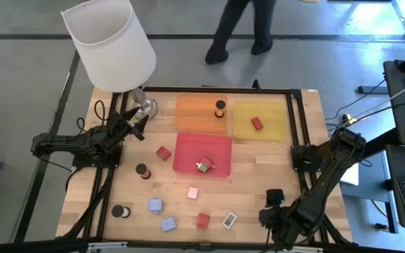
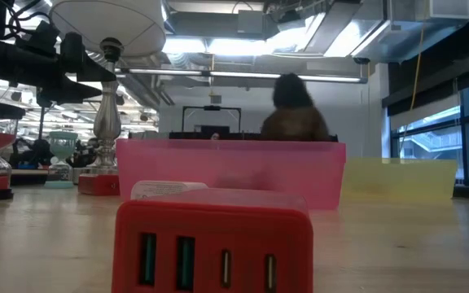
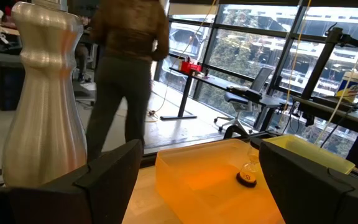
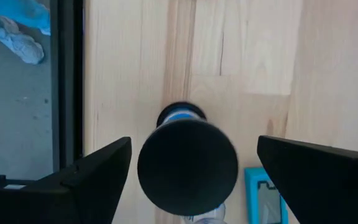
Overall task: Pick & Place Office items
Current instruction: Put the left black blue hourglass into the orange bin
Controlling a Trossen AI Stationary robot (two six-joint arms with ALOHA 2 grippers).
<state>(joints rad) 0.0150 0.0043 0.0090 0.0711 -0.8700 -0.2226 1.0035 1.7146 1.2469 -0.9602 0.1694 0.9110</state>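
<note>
The left gripper [image 1: 140, 127] is seen at the table's far-left, just beside the lamp [image 1: 111, 43] base [image 3: 42, 99]; its fingers [image 3: 107, 177] are spread apart with nothing between them, pointed toward the orange tray [image 1: 201, 112].

The right gripper [image 1: 273, 211] is placed at the near-right of the table, fingers [image 4: 98, 174] wide apart and empty. Directly below it a black cylinder [image 4: 187, 163] with a blue band is seen end-on in the right wrist view, standing on the wood and touched by neither finger; a teal-edged flat rectangle [image 4: 263, 199] lies just beside it.

Office items are scattered as follows:
- a black cylinder with orange bands [image 1: 220, 108] stands in the orange tray
- a red block [image 1: 256, 123] sits in the yellow tray [image 1: 260, 118]
- a small green-and-red piece [image 1: 205, 164] lies in the red tray [image 1: 202, 154]
- a red block on the wood [image 1: 163, 152] — just left of the red tray
- a black cylinder [image 1: 142, 171] near it, another black cylinder at the near-left [image 1: 119, 211]
- two lavender-blue blocks [image 1: 155, 205] and [image 1: 168, 223], a pink block [image 1: 193, 192], a near-edge red block [image 1: 202, 220] and a flat white rectangle [image 1: 229, 220] lie along the near side.

In the low view a red block with slots [image 2: 214, 244] fills the foreground, with the pink-looking tray wall behind it. A person [image 1: 241, 28] stands beyond the table's far edge — back turned in the left wrist view.
</note>
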